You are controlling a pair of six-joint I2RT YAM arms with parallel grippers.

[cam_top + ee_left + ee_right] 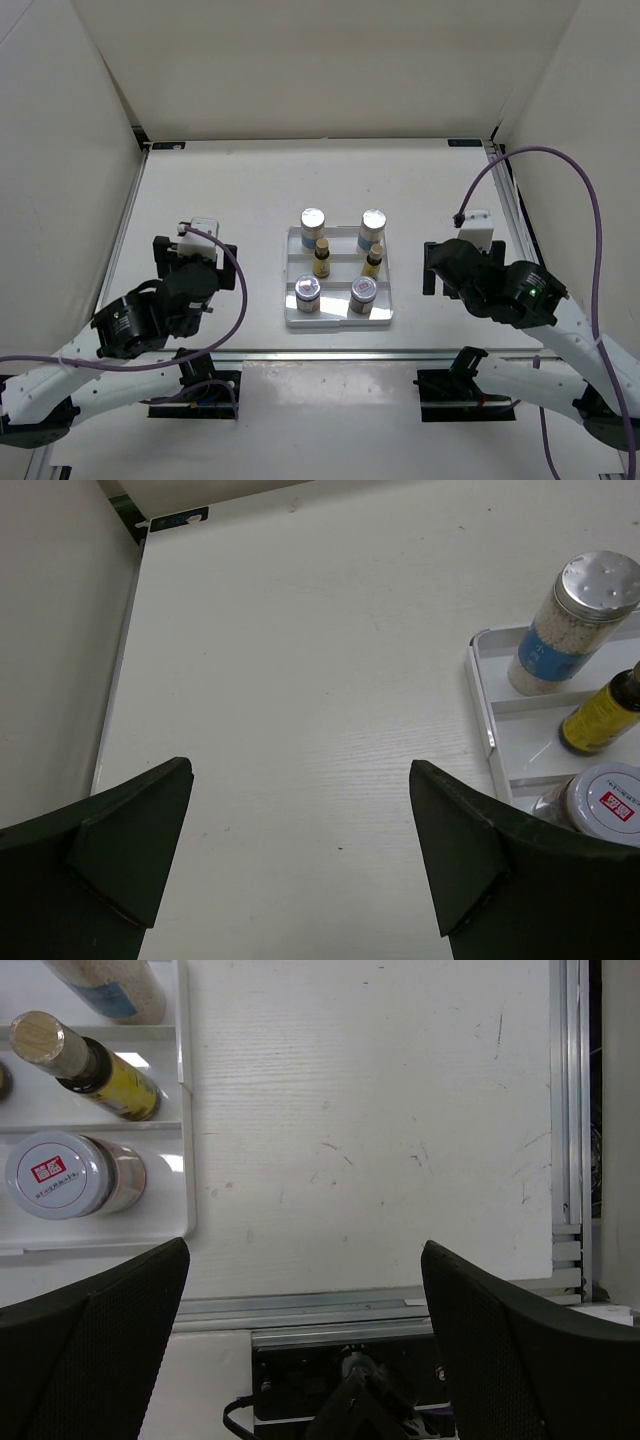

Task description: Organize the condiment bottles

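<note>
Sitting in the white three-row tray (pixel 291 305), all six condiment bottles look sorted by kind, two to a row. The two tall white bottles (pixel 313 226) with silver caps and blue labels stand in the far row, the two small yellow bottles (pixel 322 260) in the middle row, and the two silver-lidded jars (pixel 307 292) in the near row. Every one appears upright, and none stands loose on the table (pixel 220 190).

The left gripper (pixel 300 810) hangs over bare table to the left of the tray, its jaws spread wide and holding nothing. The right gripper (pixel 305 1280) hangs to the right of the tray, likewise spread and empty. Neither touches a bottle or the tray.

By this layout the organizing seems finished, with no bottle left to place. At most, the arms might pull back to rest.
</note>
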